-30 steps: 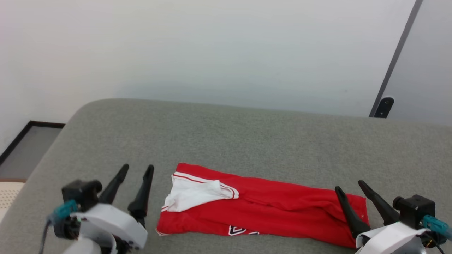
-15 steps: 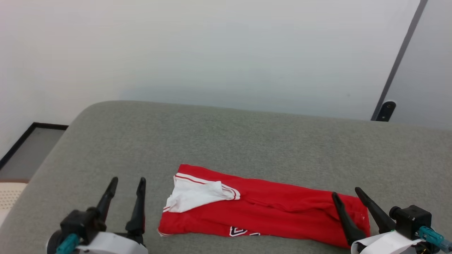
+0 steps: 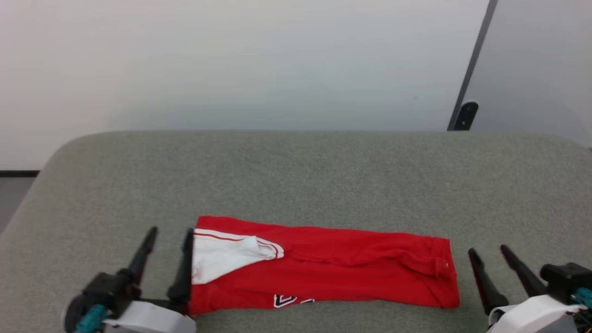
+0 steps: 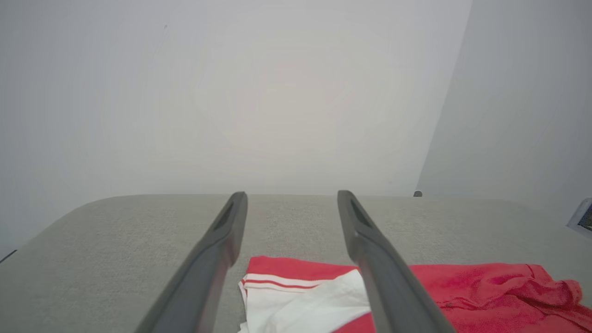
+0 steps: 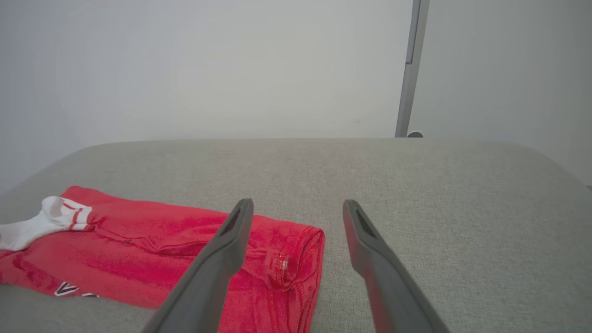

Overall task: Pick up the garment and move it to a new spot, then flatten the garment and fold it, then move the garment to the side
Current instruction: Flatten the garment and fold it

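The garment (image 3: 351,268) lies folded into a long red strip on the grey padded surface (image 3: 296,175), its white sleeve (image 3: 217,259) on top at the left end and part of a black-and-white numeral at the front edge. My left gripper (image 3: 170,230) stands open at the strip's left end, its right finger against the edge in the head view. In the left wrist view the left gripper (image 4: 292,194) looks over the garment (image 4: 462,286). My right gripper (image 3: 488,249) is open just right of the strip, apart from it. The right wrist view shows the right gripper (image 5: 298,202) beside the garment's right end.
A pale wall rises behind the surface. A dark vertical strip with a small black stop (image 3: 465,115) stands at the back right. Bare grey surface stretches beyond the garment. The surface's rounded left corner (image 3: 55,148) drops off toward the floor.
The head camera has turned, shifting the whole picture. The right gripper, earlier over the garment's right end, now sits clear of it to the right. The left gripper now meets the left edge.
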Robot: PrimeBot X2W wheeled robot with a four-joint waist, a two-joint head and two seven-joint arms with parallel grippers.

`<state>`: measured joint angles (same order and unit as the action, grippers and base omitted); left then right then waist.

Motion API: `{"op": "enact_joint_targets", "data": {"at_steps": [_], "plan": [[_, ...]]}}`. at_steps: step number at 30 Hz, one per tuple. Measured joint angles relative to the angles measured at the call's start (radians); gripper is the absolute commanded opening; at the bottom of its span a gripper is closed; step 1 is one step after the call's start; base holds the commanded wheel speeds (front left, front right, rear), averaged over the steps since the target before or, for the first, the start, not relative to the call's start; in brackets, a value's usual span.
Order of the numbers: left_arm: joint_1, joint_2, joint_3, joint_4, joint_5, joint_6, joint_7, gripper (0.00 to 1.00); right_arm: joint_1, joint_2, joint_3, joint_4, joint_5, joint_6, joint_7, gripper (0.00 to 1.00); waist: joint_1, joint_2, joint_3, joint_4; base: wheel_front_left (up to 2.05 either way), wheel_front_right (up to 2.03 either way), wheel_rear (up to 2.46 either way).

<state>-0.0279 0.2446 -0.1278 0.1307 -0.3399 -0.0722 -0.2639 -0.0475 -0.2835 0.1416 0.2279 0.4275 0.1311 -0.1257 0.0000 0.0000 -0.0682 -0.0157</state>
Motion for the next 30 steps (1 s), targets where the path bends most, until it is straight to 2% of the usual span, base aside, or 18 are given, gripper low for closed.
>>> {"op": "enact_joint_targets", "data": {"at_steps": [5, 11, 17, 21, 30], "plan": [[-0.015, -0.001, 0.063, 0.005, 0.016, -0.015, 0.0, 1.0, -0.029, -0.013, 0.024, 0.031, 0.008, 0.0, 0.133, 1.0, 0.0, 0.0, 0.03, -0.011, 0.0, 0.0, 0.0], [-0.022, 0.005, 0.1, 0.005, 0.016, -0.031, 0.0, 1.0, -0.111, -0.035, 0.013, 0.094, 0.057, 0.0, 0.386, 1.0, 0.0, 0.0, 0.046, 0.019, 0.0, 0.0, 0.0], [-0.027, -0.011, 0.086, 0.029, 0.0, -0.042, 0.0, 1.0, -0.196, -0.036, -0.01, 0.142, 0.074, 0.0, 0.634, 1.0, 0.0, 0.0, 0.065, 0.057, 0.0, 0.0, 0.0], [-0.042, -0.022, 0.061, 0.048, -0.01, -0.047, 0.0, 1.0, -0.236, -0.027, -0.038, 0.195, 0.034, 0.0, 0.794, 1.0, 0.0, 0.0, 0.081, 0.085, 0.0, 0.0, 0.0], [-0.093, -0.03, 0.011, 0.078, -0.031, -0.053, 0.0, 1.0, -0.329, 0.028, -0.077, 0.277, -0.066, 0.0, 0.968, 1.0, 0.0, 0.0, 0.128, 0.145, 0.0, 0.0, 0.0]]}}
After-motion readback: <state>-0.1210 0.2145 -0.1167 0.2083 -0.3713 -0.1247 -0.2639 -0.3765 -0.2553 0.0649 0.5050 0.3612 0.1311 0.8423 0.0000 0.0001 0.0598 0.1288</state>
